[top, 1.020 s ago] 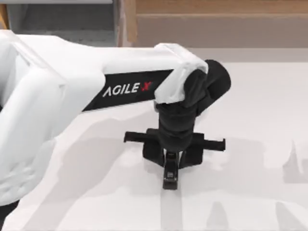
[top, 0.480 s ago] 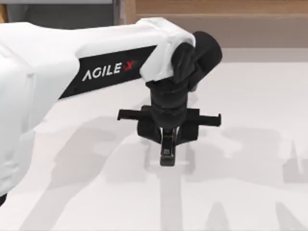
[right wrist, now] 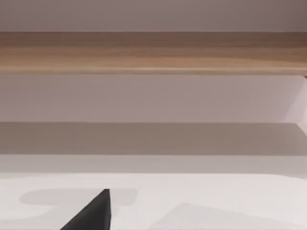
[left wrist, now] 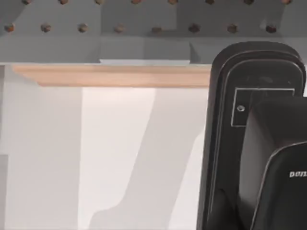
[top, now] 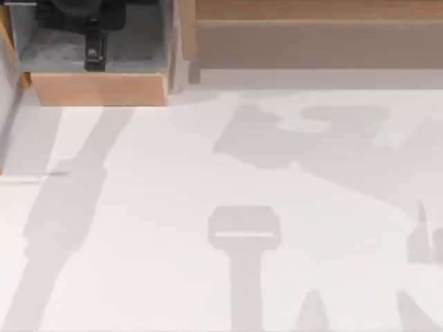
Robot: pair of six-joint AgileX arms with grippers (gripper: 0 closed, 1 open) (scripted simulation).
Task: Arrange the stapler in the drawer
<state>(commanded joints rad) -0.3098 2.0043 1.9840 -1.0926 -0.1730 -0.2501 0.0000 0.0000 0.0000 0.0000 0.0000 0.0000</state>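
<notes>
The drawer (top: pixel 100 88) stands open at the back left, with a grey floor and a light tan front panel. My left gripper (top: pixel 92 31) hangs over its inside, shut on the small black stapler (top: pixel 95 54), which points toward the front panel. In the left wrist view the stapler (left wrist: pixel 254 143) looms close, with the tan panel (left wrist: pixel 110 75) beyond it. A dark fingertip (right wrist: pixel 91 215) of my right gripper shows at the edge of the right wrist view, parked over the white table.
A long wooden unit with a grey-brown face (top: pixel 311 41) runs along the back right. The white table (top: pixel 277 277) carries only arm shadows. The drawer's grey inside has rows of small holes.
My left arm has swung from the middle of the table to the back left, carrying the stapler, and now holds it over the drawer's inside.
</notes>
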